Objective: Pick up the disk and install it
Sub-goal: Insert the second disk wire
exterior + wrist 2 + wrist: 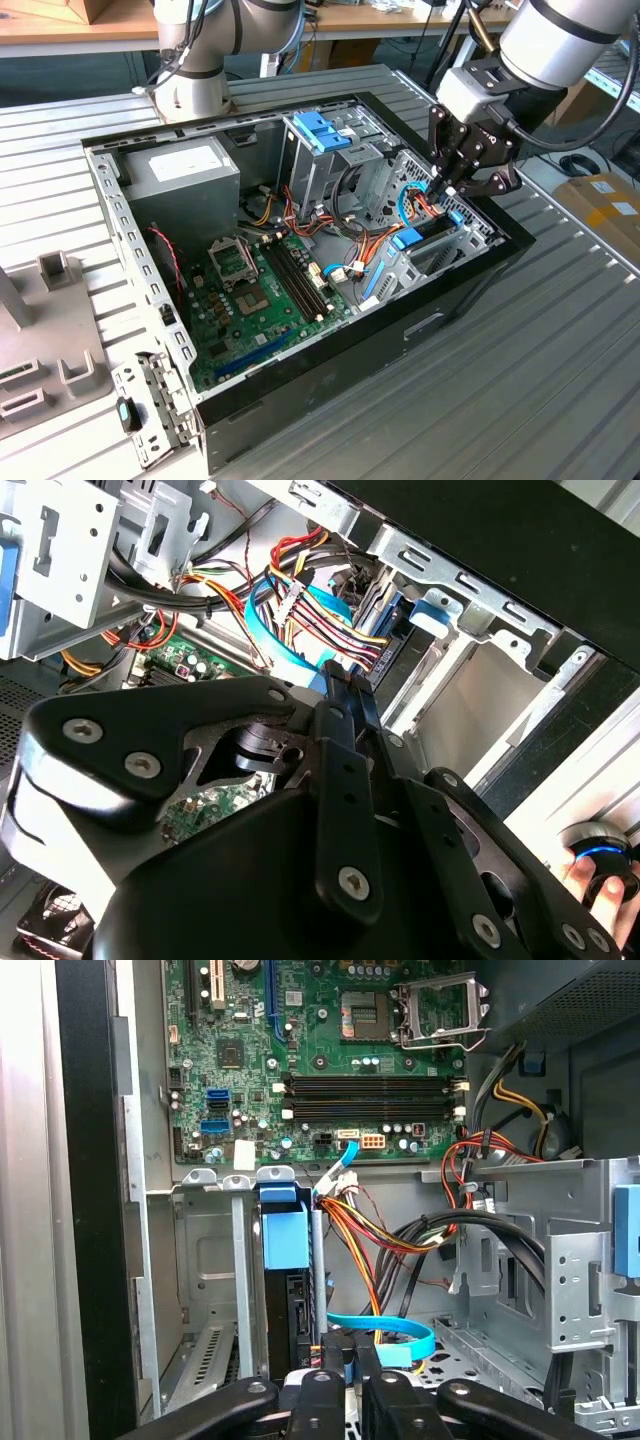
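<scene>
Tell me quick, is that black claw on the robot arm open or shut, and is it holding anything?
Black gripper: jaws almost shut, gripping cables, poised just above the blue-railed hard disk standing in the metal drive bay.

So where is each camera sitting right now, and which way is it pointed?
Exterior view: off the arm, above the table, looking down into the open computer case; shows the arm and its claw over the drive bay.
First wrist view: on the wrist, facing the motherboard past the disk; claw linkage at the edge.
Second wrist view: on the wrist, facing the bay; claw linkage up close.
Both wrist views share the blue cable.
</scene>
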You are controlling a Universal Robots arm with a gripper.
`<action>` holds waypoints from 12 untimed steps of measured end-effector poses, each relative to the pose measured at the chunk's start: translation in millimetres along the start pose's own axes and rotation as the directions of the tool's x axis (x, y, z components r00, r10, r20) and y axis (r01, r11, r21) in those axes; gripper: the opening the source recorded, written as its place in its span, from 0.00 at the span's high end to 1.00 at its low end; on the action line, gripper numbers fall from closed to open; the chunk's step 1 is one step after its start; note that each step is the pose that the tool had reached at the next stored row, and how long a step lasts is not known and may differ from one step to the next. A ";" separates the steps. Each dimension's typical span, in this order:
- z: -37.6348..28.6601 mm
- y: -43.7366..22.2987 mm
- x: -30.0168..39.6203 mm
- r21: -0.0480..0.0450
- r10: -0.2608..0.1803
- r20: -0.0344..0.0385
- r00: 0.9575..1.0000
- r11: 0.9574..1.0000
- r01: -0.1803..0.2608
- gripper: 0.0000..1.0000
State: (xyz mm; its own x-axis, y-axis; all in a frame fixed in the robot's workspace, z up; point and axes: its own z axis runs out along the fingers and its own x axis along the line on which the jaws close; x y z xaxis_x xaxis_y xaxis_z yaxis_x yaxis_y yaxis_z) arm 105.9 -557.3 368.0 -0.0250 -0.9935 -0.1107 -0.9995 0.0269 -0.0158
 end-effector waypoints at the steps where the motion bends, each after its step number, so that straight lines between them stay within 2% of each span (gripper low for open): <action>1: 0.0 0.0 0.0 0.000 0.000 0.000 1.000 1.000 0.000 0.84; 12: 0.0 0.0 2.3 0.000 0.000 0.000 1.000 1.000 0.000 0.84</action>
State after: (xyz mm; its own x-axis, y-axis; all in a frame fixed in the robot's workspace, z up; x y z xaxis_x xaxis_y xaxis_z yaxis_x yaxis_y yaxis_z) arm 105.9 -559.6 367.8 -0.0249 -0.9935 -0.1107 -0.9995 0.0268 -0.0159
